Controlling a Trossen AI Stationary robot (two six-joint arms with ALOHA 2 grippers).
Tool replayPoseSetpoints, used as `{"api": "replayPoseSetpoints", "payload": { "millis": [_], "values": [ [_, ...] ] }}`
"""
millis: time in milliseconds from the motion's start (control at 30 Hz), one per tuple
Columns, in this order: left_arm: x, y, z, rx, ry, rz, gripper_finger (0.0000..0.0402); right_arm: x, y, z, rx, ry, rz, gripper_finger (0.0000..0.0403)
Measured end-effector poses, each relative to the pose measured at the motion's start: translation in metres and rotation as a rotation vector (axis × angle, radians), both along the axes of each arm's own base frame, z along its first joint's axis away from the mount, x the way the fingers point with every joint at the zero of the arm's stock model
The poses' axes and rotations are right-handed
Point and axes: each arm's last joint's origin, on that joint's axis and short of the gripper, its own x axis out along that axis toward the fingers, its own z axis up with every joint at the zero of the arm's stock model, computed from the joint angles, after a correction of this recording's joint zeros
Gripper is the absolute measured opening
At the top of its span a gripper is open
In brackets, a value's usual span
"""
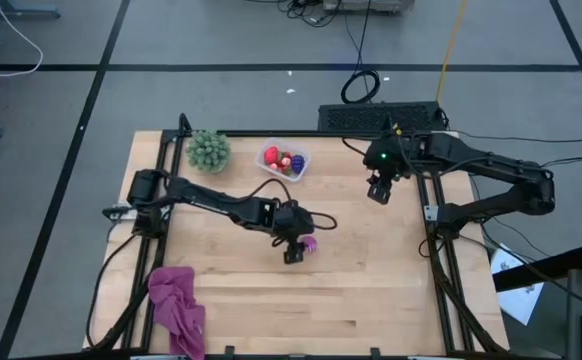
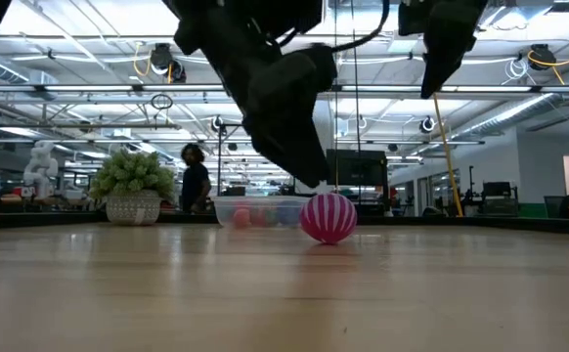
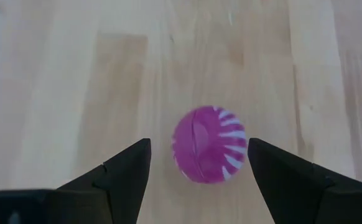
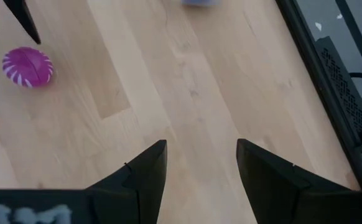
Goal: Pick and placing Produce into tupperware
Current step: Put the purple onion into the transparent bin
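A pale wooden table [image 1: 371, 290] stands on a grey floor crossed by dark lines; a lit hall with people lies beyond. The left gripper [image 3: 198, 163] hangs open, straddling the magenta-striped ball [image 3: 209, 144] mid-table without gripping it. The right gripper [image 4: 201, 163] hovers open, empty, near the table's right edge. The clear tub [image 1: 283, 160], by the green plant [image 1: 208, 149] at the far edge, holds produce too small to identify. A magenta cloth [image 1: 176, 308] is partly cut off.

I see a magenta ball [image 3: 209, 144] striped white on my pale wood table [image 1: 391, 280], red and pink produce [image 1: 283, 160] in the clear tub [image 1: 300, 166], green plant [image 1: 208, 150], magenta cloth [image 1: 177, 308]
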Motion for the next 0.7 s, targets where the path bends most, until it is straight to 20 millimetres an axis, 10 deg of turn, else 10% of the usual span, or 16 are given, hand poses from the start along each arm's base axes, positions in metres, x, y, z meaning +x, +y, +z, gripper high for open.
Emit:
{"api": "replayPoseSetpoints", "payload": {
  "millis": [700],
  "values": [
    [0.008, 0.008, -0.019, -0.088, 0.019, -0.009, 0.0282, 0.007, -0.002, 0.004, -0.045, -0.072, 0.042, 0.0183]
  ]
}}
